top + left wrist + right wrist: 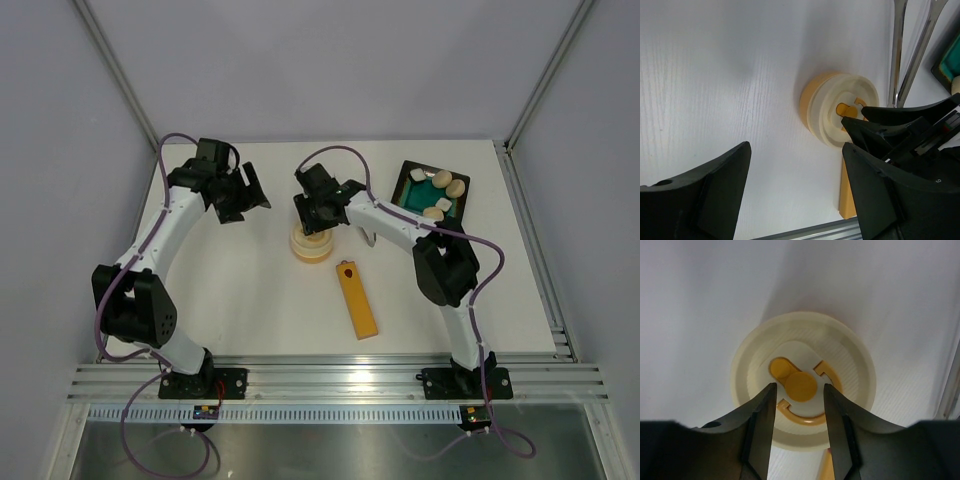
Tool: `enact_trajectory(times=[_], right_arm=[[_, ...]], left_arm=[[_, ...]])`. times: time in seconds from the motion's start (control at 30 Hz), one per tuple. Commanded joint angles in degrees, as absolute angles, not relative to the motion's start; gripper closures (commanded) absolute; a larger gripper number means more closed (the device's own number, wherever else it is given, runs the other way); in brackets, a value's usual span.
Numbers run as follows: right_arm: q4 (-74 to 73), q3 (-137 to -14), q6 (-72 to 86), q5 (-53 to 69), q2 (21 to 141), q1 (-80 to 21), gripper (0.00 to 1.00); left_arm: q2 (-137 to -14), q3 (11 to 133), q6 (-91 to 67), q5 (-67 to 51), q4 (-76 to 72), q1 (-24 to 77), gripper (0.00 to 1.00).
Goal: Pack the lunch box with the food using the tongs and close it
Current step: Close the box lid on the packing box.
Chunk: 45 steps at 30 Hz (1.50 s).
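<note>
The lunch box is a small round cream bowl at mid-table with its lid sitting on it. An orange mark shows on the lid's top. My right gripper hovers straight over the lid, open, one finger on each side of the orange mark and nothing held. My left gripper stands off to the left of the lunch box, wide open and empty. The silver tongs lie on the table just right of the box. Food pieces lie in the black tray.
The black square tray with a green inside stands at the back right. A long orange-yellow bar with a red dot lies in front of the lunch box. Aluminium rails run along the near table edge.
</note>
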State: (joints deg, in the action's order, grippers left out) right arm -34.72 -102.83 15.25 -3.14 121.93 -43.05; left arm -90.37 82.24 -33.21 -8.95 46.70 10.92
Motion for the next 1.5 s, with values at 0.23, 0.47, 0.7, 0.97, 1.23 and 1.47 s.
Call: enact_trajectory(times=[0.23, 0.47, 0.7, 0.97, 1.23, 1.47], right_arm=[[-38.58, -102.66, 13.45, -7.55, 124.01, -46.05, 0.49], [-37.09, -100.29, 13.71, -10.55, 121.21, -47.55, 0.49], [-37.26, -100.72, 13.62, -11.25, 120.41, -47.72, 0.49], [-36.56, -101.07, 13.71, -12.83, 116.73, -47.72, 0.47], [-36.91, -101.78, 13.89, -12.22, 115.66, -47.72, 0.44], [-36.91, -100.72, 14.68, -9.94, 117.24, -47.72, 0.38]], left_arm=[[-88.51, 80.86, -32.61, -9.67, 44.21, 10.46, 0.22], [-87.80, 80.60, -32.52, -8.97, 44.38, 10.02, 0.22], [-87.63, 80.68, -32.70, -9.14, 44.38, 9.76, 0.22], [-87.63, 80.95, -32.61, -8.96, 44.65, 9.58, 0.22], [-87.45, 81.12, -32.43, -9.05, 44.91, 9.14, 0.22], [-87.28, 80.95, -32.08, -9.05, 45.00, 8.70, 0.22]])
